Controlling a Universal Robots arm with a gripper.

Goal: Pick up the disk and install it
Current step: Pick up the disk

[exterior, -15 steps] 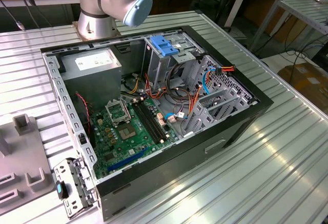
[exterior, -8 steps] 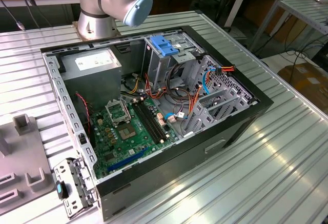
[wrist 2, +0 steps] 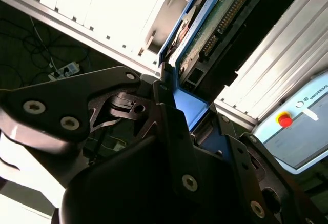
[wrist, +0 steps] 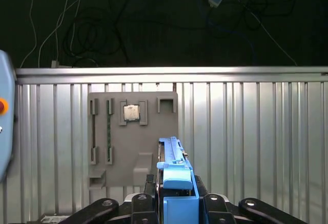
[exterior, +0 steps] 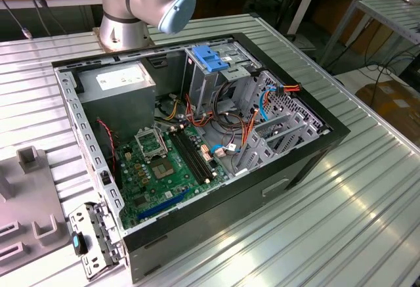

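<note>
the jaws are closing narrowly on the disk (wrist 2: 215,24), gripping it by the blue carrier rail (wrist 2: 188,107) at one end; in the second wrist view the black fingers (wrist 2: 154,93) are pressing on the plastic from both sides. in the first wrist view the disk (wrist: 174,155) is standing edge-on between them, rising away from the wrist. it is hanging clear of the table (wrist: 256,131), over the edge of a grey fixture plate (wrist: 133,147) that is carrying a small processor chip (wrist: 131,113).

the drive is looking like a dense, stiff metal block, probably heavy for its size, so with the hold at one end it is likely levering against the jaws. the rail is smooth plastic and may be flexing or slipping a little under load. the green circuit board (wrist 2: 205,34) and its connector pins (wrist 2: 229,15) are lying exposed on one face and are the fragile parts. the rail's flat sides are seeming the right place to hold, away from board and pins.

further out, in the exterior view, the open computer case (exterior: 216,216) is lying on the ribbed table (exterior: 367,201) beside the arm's base (exterior: 121,27), with a blue latch plate (exterior: 210,57) sitting on top of its drive cage (exterior: 220,87).
</note>
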